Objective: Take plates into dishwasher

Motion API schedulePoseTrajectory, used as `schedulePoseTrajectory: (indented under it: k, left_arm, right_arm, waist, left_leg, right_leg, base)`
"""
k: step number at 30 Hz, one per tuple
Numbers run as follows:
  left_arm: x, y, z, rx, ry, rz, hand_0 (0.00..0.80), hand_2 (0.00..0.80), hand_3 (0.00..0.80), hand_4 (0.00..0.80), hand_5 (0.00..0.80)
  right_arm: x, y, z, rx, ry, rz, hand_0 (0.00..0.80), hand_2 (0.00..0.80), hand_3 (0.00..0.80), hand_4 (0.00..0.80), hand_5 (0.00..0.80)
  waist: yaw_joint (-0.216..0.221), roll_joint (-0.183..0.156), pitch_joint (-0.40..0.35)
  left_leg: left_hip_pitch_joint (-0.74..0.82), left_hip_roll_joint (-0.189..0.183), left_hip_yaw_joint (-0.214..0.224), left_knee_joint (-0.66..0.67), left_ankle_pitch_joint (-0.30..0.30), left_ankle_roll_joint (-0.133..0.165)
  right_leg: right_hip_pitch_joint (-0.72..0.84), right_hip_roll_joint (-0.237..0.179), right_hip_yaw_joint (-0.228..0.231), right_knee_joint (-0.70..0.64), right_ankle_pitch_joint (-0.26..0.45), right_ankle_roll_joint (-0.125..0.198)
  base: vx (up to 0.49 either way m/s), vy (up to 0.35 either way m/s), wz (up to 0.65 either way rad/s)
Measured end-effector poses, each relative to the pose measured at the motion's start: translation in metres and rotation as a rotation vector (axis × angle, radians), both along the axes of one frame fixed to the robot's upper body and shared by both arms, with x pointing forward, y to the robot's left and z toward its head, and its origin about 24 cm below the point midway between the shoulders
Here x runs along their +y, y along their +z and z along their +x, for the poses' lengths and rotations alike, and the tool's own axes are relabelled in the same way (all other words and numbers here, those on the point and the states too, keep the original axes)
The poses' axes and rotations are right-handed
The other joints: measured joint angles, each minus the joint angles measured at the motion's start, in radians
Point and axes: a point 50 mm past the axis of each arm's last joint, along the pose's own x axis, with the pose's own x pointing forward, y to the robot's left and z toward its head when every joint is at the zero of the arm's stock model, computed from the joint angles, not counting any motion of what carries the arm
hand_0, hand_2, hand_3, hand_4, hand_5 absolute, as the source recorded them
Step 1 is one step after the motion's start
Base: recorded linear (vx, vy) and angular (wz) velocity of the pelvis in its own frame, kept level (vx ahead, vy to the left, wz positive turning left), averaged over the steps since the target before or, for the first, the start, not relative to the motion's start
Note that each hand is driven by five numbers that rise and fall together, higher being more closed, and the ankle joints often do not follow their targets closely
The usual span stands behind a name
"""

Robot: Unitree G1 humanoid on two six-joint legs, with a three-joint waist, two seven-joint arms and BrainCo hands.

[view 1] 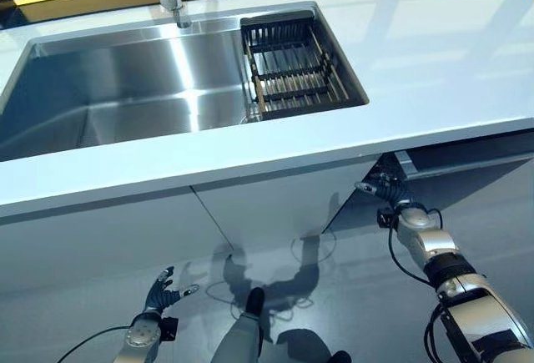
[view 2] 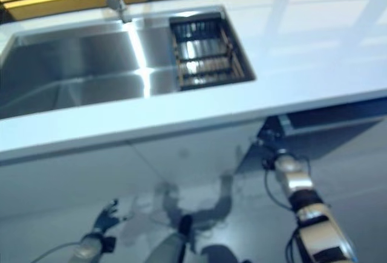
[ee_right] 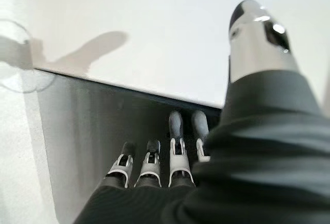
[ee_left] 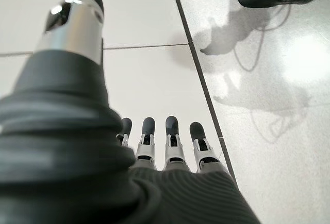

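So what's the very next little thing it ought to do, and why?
Probably curl the right hand onto the top edge of the dishwasher door under the counter and pull. That hand reaches the gap there with straight fingers, no plates show in the sink, and the left hand hangs open.

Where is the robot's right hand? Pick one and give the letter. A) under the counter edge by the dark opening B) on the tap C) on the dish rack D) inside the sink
A: the right hand reaches up under the counter edge at the dark opening, far from the sink.
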Motion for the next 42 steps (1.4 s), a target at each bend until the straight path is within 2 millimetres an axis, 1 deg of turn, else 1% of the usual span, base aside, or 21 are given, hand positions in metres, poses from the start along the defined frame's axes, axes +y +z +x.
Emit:
schedulePoseTrajectory:
  k: [3,6,8,9,11,14,15,16,17,22,26,29,32,34,36,37,38,39,40,41,42]
  left_arm:
    - [0.018,-0.003,-0.012,0.022,0.084,-0.003,0.0,0.0,0.0,0.0,0.0]
    - [0.026,-0.008,-0.025,0.043,0.13,-0.021,0.0,0.0,0.0,0.0,0.0]
    - [0.034,-0.007,-0.031,0.046,0.149,-0.014,0.0,0.0,0.0,0.0,0.0]
    - [0.037,-0.007,-0.033,0.046,0.16,-0.014,0.0,0.0,0.0,0.0,0.0]
    - [0.045,-0.008,-0.041,0.054,0.195,-0.011,0.0,0.0,0.0,0.0,0.0]
    - [0.047,-0.012,-0.049,0.081,0.196,-0.007,0.0,0.0,0.0,0.0,0.0]
    - [0.046,-0.014,-0.051,0.087,0.199,-0.013,0.0,0.0,0.0,0.0,0.0]
    - [0.045,-0.017,-0.055,0.099,0.204,-0.016,0.0,0.0,0.0,0.0,0.0]
    - [0.045,-0.018,-0.057,0.108,0.207,-0.017,0.0,0.0,0.0,0.0,0.0]
    - [0.047,-0.023,-0.067,0.135,0.226,-0.015,0.0,0.0,0.0,0.0,0.0]
    - [0.032,-0.038,-0.078,0.173,0.243,-0.091,0.0,0.0,0.0,0.0,0.0]
    - [0.027,-0.042,-0.081,0.183,0.23,-0.112,0.0,0.0,0.0,0.0,0.0]
    - [0.024,-0.049,-0.092,0.225,0.228,-0.133,0.0,0.0,0.0,0.0,0.0]
    - [0.023,-0.053,-0.098,0.252,0.227,-0.143,0.0,0.0,0.0,0.0,0.0]
    - [0.025,-0.055,-0.104,0.272,0.231,-0.148,0.0,0.0,0.0,0.0,0.0]
    - [0.025,-0.056,-0.106,0.279,0.229,-0.152,0.0,0.0,0.0,0.0,0.0]
    - [0.024,-0.058,-0.112,0.292,0.231,-0.16,0.0,0.0,0.0,0.0,0.0]
    - [0.026,-0.059,-0.114,0.291,0.241,-0.162,0.0,0.0,0.0,0.0,0.0]
    - [0.029,-0.058,-0.119,0.29,0.265,-0.162,0.0,0.0,0.0,0.0,0.0]
    - [0.035,-0.055,-0.119,0.273,0.286,-0.155,0.0,0.0,0.0,0.0,0.0]
    - [0.04,-0.053,-0.119,0.26,0.303,-0.149,0.0,0.0,0.0,0.0,0.0]
  right_arm:
    - [0.009,-0.038,-0.027,0.066,0.035,0.073,0.0,0.0,0.0,0.0,0.0]
    - [0.003,-0.063,-0.049,0.118,0.01,0.138,0.0,0.0,0.0,0.0,0.0]
    - [-0.01,-0.084,-0.075,0.152,-0.052,0.189,0.0,0.0,0.0,0.0,0.0]
    - [-0.012,-0.089,-0.081,0.169,-0.064,0.196,0.0,0.0,0.0,0.0,0.0]
    - [-0.016,-0.101,-0.097,0.188,-0.102,0.233,0.0,0.0,0.0,0.0,0.0]
    - [-0.023,-0.108,-0.108,0.201,-0.143,0.252,0.0,0.0,0.0,0.0,0.0]
    - [-0.028,-0.112,-0.112,0.206,-0.169,0.256,0.0,0.0,0.0,0.0,0.0]
    - [-0.031,-0.117,-0.117,0.226,-0.19,0.254,0.0,0.0,0.0,0.0,0.0]
    - [-0.032,-0.12,-0.119,0.236,-0.197,0.254,0.0,0.0,0.0,0.0,0.0]
    - [-0.039,-0.132,-0.132,0.288,-0.24,0.233,0.0,0.0,0.0,0.0,0.0]
    - [-0.05,-0.148,-0.158,0.393,-0.275,0.162,0.0,0.0,0.0,0.0,0.0]
    - [-0.06,-0.151,-0.172,0.435,-0.294,0.113,0.0,0.0,0.0,0.0,0.0]
    - [-0.075,-0.15,-0.183,0.462,-0.318,0.067,0.0,0.0,0.0,0.0,0.0]
    - [-0.085,-0.149,-0.189,0.483,-0.335,0.036,0.0,0.0,0.0,0.0,0.0]
    - [-0.091,-0.148,-0.193,0.494,-0.35,0.02,0.0,0.0,0.0,0.0,0.0]
    - [-0.094,-0.148,-0.197,0.5,-0.359,0.015,0.0,0.0,0.0,0.0,0.0]
    - [-0.097,-0.148,-0.201,0.508,-0.357,0.001,0.0,0.0,0.0,0.0,0.0]
    - [-0.097,-0.148,-0.201,0.508,-0.353,0.001,0.0,0.0,0.0,0.0,0.0]
    - [-0.097,-0.148,-0.203,0.511,-0.349,0.005,0.0,0.0,0.0,0.0,0.0]
    - [-0.092,-0.152,-0.204,0.516,-0.344,0.022,0.0,0.0,0.0,0.0,0.0]
    - [-0.089,-0.155,-0.206,0.522,-0.342,0.029,0.0,0.0,0.0,0.0,0.0]
  waist:
    - [-0.013,-0.038,-0.045]
    - [-0.023,-0.06,-0.091]
    - [-0.034,-0.065,-0.116]
    - [-0.03,-0.066,-0.124]
    - [-0.071,-0.063,-0.152]
    - [-0.089,-0.045,-0.178]
    - [-0.093,-0.035,-0.19]
    - [-0.105,-0.036,-0.201]
    - [-0.111,-0.038,-0.205]
    - [-0.105,-0.081,-0.245]
    - [-0.104,-0.004,-0.27]
    - [-0.111,0.009,-0.272]
    - [-0.112,0.031,-0.262]
    - [-0.113,0.05,-0.259]
    - [-0.115,0.05,-0.255]
    - [-0.119,0.044,-0.252]
    - [-0.117,0.057,-0.262]
    - [-0.115,0.06,-0.264]
    - [-0.124,0.077,-0.272]
    - [-0.137,0.063,-0.271]
    - [-0.141,0.058,-0.27]
  left_leg:
    - [0.046,0.017,0.018,-0.031,-0.001,0.006]
    - [0.088,0.038,0.049,-0.088,0.01,0.023]
    - [0.111,0.052,0.061,-0.123,0.025,0.038]
    - [0.114,0.052,0.06,-0.13,0.026,0.038]
    - [0.121,0.066,0.046,-0.155,0.039,0.044]
    - [0.122,0.069,-0.003,-0.189,0.051,0.042]
    - [0.123,0.078,-0.026,-0.204,0.074,0.037]
    - [0.13,0.076,-0.032,-0.214,0.087,0.021]
    - [0.138,0.076,-0.033,-0.218,0.095,0.022]
    - [0.136,0.071,-0.019,-0.24,0.136,-0.037]
    - [0.131,0.149,-0.036,-0.238,0.127,-0.076]
    - [0.11,0.174,-0.038,-0.235,0.04,-0.102]
    - [0.104,0.181,-0.038,-0.211,-0.005,-0.091]
    - [0.103,0.177,-0.042,-0.203,-0.016,-0.099]
    - [0.098,0.158,-0.053,-0.186,-0.042,-0.114]
    - [0.093,0.124,-0.055,-0.125,-0.049,-0.106]
    - [0.105,0.077,-0.066,-0.06,-0.028,-0.06]
    - [0.106,0.073,-0.072,-0.062,-0.007,-0.057]
    - [0.107,0.073,-0.075,-0.066,0.041,-0.073]
    - [0.108,0.069,-0.083,-0.084,0.041,-0.074]
    - [0.108,0.074,-0.084,-0.111,0.047,-0.082]
  right_leg:
    - [0.016,0.019,0.045,-0.017,0.058,-0.016]
    - [0.007,0.023,0.09,-0.015,0.122,-0.019]
    - [-0.01,0.037,0.184,0.05,0.135,-0.021]
    - [-0.008,0.039,0.2,0.061,0.136,-0.02]
    - [-0.009,0.082,0.308,0.095,0.129,-0.02]
    - [0.0,0.136,0.369,0.05,0.139,-0.014]
    - [0.018,0.148,0.374,0.016,0.129,-0.002]
    - [0.05,0.15,0.378,-0.023,0.108,0.025]
    - [0.064,0.149,0.379,-0.041,0.091,0.036]
    - [0.158,0.158,0.388,-0.246,-0.023,0.032]
    - [0.163,0.247,0.405,-0.256,-0.037,-0.017]
    - [0.137,0.283,0.422,-0.235,-0.035,-0.054]
    - [0.149,0.297,0.423,-0.236,-0.029,-0.068]
    - [0.149,0.303,0.437,-0.233,-0.029,-0.069]
    - [0.151,0.284,0.443,-0.239,-0.027,-0.071]
    - [0.158,0.259,0.442,-0.243,-0.024,-0.067]
    - [0.169,0.254,0.448,-0.245,-0.029,-0.05]
    - [0.165,0.253,0.463,-0.24,-0.032,-0.048]
    - [0.162,0.258,0.47,-0.227,-0.039,-0.039]
    - [0.142,0.269,0.469,-0.185,-0.061,-0.047]
    - [0.1,0.296,0.461,-0.119,-0.095,-0.078]
  base:
    - [0.026,0.059,-0.13]
    - [-0.024,-0.025,-0.22]
    - [-0.083,-0.124,0.04]
    - [-0.158,-0.159,0.13]
    - [-0.195,-0.172,0.23]
    - [-0.147,-0.165,0.1]
    - [-0.283,-0.293,0.07]
    - [-0.27,-0.253,0.13]
    - [-0.246,-0.212,0.14]
    - [-0.272,-0.142,-0.08]
    - [-0.243,-0.09,0.01]
    - [-0.189,-0.088,0.19]
    - [-0.193,-0.043,0.14]
    - [-0.199,-0.008,0.08]
    - [-0.218,0.036,0.03]
    - [-0.199,0.048,-0.06]
    - [-0.188,0.057,-0.17]
    - [-0.184,0.071,-0.23]
    - [-0.196,0.079,-0.04]
    - [-0.183,0.086,0.12]
    - [-0.154,0.077,0.15]
